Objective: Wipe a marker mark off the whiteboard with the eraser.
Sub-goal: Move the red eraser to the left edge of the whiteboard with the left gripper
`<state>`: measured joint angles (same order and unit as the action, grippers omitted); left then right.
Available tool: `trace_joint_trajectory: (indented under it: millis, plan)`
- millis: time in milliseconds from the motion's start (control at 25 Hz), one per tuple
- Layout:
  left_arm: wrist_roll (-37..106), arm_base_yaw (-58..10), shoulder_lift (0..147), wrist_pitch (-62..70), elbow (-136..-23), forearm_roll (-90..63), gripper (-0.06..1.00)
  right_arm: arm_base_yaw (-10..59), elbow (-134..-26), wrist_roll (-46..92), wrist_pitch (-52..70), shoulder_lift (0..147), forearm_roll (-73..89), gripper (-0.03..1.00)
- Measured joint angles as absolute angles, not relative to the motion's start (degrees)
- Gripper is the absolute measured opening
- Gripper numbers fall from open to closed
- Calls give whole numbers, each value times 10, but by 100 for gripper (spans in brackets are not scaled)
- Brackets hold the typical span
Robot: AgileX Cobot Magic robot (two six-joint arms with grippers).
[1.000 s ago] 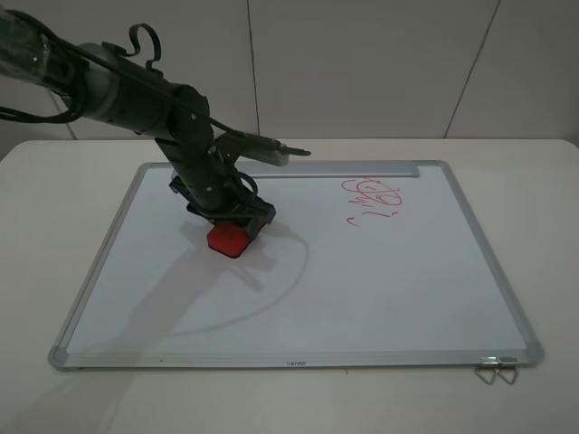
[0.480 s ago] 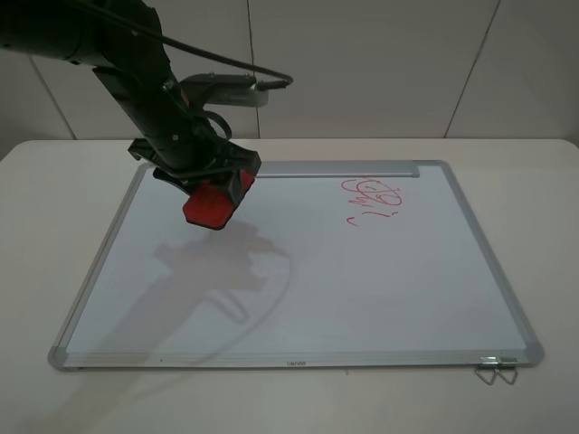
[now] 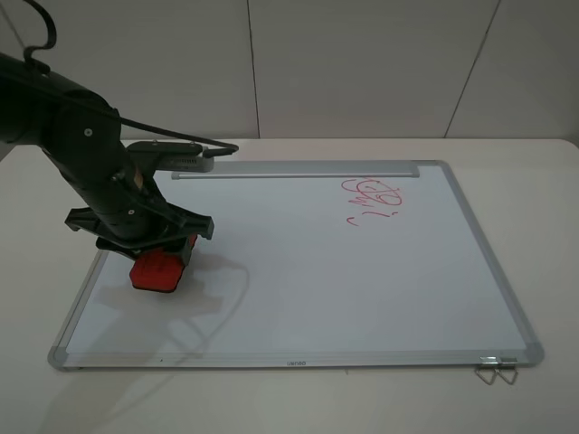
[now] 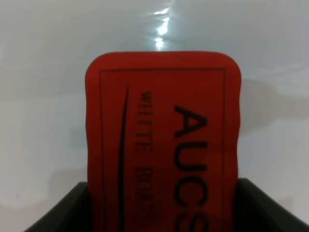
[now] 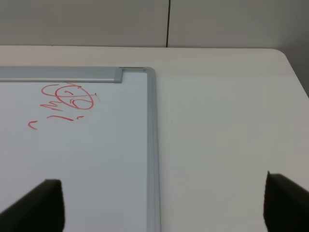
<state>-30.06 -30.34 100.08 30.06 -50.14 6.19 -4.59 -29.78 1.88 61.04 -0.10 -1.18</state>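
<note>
My left gripper [image 3: 163,253] is shut on the red eraser [image 3: 158,273], holding it low over the whiteboard [image 3: 317,289] close to its left frame. In the left wrist view the eraser [image 4: 164,135] shows black lettering on top, with dark fingers [image 4: 63,208] on both of its sides over bare white board [image 4: 48,72]. Red marker marks are in view. A curly red scribble [image 3: 374,201] lies at the far right of the board, also seen in the right wrist view [image 5: 67,99]. My right gripper [image 5: 164,200] is open and faces the board's right frame [image 5: 153,145].
A silver tray strip [image 3: 298,169] runs along the board's far edge. Wire hooks [image 3: 496,371] hang at its near right corner. The board lies on a white table [image 3: 543,226] with a wall behind. A black cable arcs over the left arm.
The left arm has carried the eraser from the board's upper middle-left, lifting it, then brought it down toward the near left edge. The curly scribble is unchanged.
</note>
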Motion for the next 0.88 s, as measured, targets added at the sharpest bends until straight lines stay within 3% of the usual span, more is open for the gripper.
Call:
trace_joint_trajectory:
  millis: [880]
  plan:
    - [-345,-302,973,167,-355,90,56,-46,-298,19,610,-1,-12,71]
